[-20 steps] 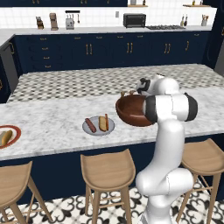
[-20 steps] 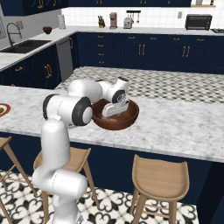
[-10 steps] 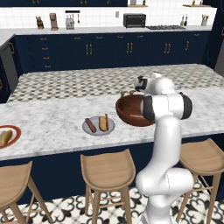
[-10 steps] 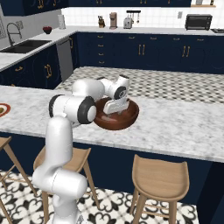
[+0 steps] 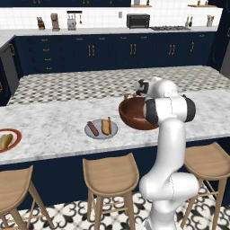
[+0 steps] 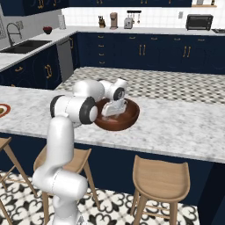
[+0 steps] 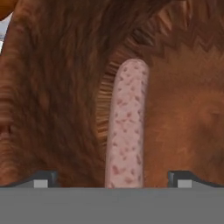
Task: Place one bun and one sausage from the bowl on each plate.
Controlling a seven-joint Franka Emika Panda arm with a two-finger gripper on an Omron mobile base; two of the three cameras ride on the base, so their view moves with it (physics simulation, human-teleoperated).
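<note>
One wooden bowl (image 5: 134,114), two plates, grey (image 5: 101,131) and red-rimmed (image 5: 9,140), two sausages (image 5: 93,128) (image 7: 127,127), two buns (image 5: 106,126) (image 5: 6,141), four stools (image 5: 108,170).

Dark navy cabinets (image 5: 112,51) line the white-tiled back wall (image 5: 103,18); tan wooden stools (image 5: 110,173) stand on the black-and-white patterned tile floor (image 5: 112,213) beside the pale marble island counter (image 5: 54,130).

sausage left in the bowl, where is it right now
In the hand view the sausage lies on the floor of the bowl, lengthwise between the open gripper's fingertips.
</note>
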